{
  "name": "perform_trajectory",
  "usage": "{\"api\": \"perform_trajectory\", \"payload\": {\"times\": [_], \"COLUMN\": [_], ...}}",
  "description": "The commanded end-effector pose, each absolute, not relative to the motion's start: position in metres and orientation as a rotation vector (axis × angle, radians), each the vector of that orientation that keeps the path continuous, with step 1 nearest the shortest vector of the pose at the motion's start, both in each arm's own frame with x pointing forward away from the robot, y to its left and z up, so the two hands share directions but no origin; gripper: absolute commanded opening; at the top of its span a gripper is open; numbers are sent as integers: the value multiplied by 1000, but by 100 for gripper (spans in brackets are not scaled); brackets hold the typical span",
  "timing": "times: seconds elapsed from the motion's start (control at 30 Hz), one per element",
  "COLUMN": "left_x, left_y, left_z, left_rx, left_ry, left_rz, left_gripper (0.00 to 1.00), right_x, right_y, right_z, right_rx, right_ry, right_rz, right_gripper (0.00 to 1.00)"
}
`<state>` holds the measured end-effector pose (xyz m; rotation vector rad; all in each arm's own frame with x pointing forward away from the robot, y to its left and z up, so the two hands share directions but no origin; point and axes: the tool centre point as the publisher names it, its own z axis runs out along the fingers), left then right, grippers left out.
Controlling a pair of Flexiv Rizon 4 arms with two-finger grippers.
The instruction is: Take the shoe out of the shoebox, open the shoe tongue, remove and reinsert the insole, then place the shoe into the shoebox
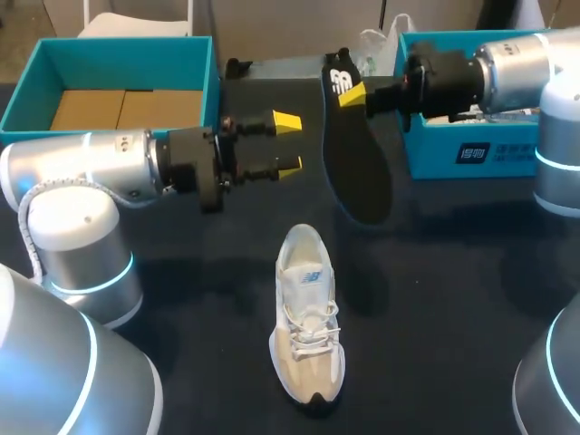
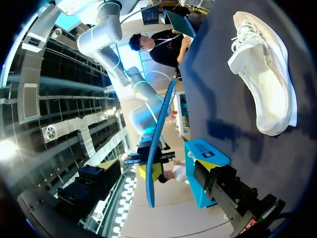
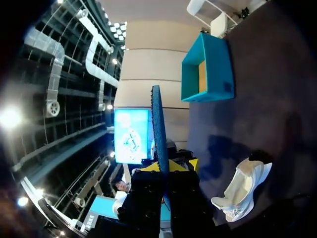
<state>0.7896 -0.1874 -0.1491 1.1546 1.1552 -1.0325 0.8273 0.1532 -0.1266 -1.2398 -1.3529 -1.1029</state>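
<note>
Surface (image 1: 453, 299): dark and wide, lying under both my pincers and carrying the boxes and the shoe.
Left arm (image 1: 82, 168): comes in from my left and lies level over the surface, with its wrist pointing toward the middle.
Right arm (image 1: 507, 68): comes in from my right, also level, passing over the teal box on that side.
Shoebox (image 1: 127, 43): teal and open, with brown card in its bottom. It stands behind my left pincer, apart from it, and in the right wrist view it sits far ahead of my right pincer (image 3: 208, 69).
Second teal box (image 1: 471, 154): stands under and just behind my right wrist, well away from my left pincer.
Shoe (image 1: 308, 317): white and beige, standing on its sole on the surface with laces up and toe toward me. It is outside both boxes, nearer to me than either pincer, and neither touches it. My left wrist view sees it off to one side (image 2: 265, 74).
Insole (image 1: 358, 172): dark on top with a blue edge, out of the shoe and held up off the surface between my two pincers.
Left pincer (image 1: 288, 142): fingers wide apart, holding nothing, pointing at the insole from just beside it.
Right pincer (image 1: 353, 93): closed on the insole near its marked end, with the insole standing edge-on between the yellow tips (image 3: 159, 144).
</note>
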Motion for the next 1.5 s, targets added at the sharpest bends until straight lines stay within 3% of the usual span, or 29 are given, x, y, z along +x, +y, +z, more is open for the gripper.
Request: {"api": "perform_trajectory", "payload": {"times": [0.03, 0.67, 0.73, 0.77, 0.9, 0.93, 1.0, 1.5], "left_x": [793, 785, 784, 783, 782, 782, 781, 785], "left_y": [-197, -242, -244, -245, -249, -250, -251, -257], "left_z": [-146, -138, -134, -133, -129, -128, -127, -129], "left_rx": [1159, 1155, 1149, 1151, 1154, 1152, 1152, 1155], "left_ry": [1189, 1206, 1200, 1193, 1182, 1181, 1178, 1188], "left_rz": [-1027, -1049, -1050, -1048, -1043, -1044, -1045, -1029], "left_gripper": [100, 98, 71, 63, 56, 47, 40, 24], "right_x": [829, 829, 829, 829, 829, 829, 829, 829], "right_y": [156, 156, 156, 156, 156, 156, 156, 156], "right_z": [-123, -123, -123, -123, -123, -123, -123, -123], "right_rx": [-1252, -1252, -1252, -1252, -1252, -1252, -1252, -1252], "right_ry": [-1363, -1363, -1363, -1363, -1363, -1363, -1363, -1363], "right_rz": [-1087, -1087, -1087, -1087, -1087, -1087, -1087, -1087], "right_gripper": [0, 0, 0, 0, 0, 0, 0, 0]}}
